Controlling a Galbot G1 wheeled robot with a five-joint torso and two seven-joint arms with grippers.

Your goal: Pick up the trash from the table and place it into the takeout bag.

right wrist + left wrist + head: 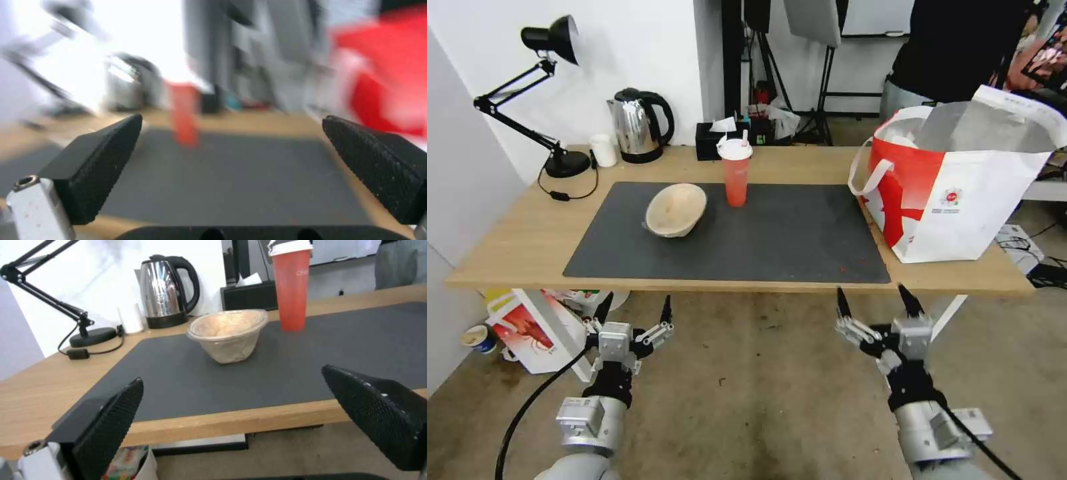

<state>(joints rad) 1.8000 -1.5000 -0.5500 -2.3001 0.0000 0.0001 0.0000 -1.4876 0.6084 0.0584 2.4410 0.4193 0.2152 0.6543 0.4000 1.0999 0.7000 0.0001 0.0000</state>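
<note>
both hands, left hand (pixel 634 312) and right hand (pixel 874 303), hang wide open and empty below the table (pixel 507 247) edge; the tilted beige bowl (pixel 676 209) and red lidded cup (pixel 736 172) sit on the mat, reachable, beside the red-and-white takeout bag (pixel 960 193).

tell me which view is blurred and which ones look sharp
Right wrist view: smeared, the red drink cup and takeout bag only streaks, though the right hand fingers stay crisp. Left wrist view: sharp on the beige bowl. Head view: sharp, edges bowed.
</note>
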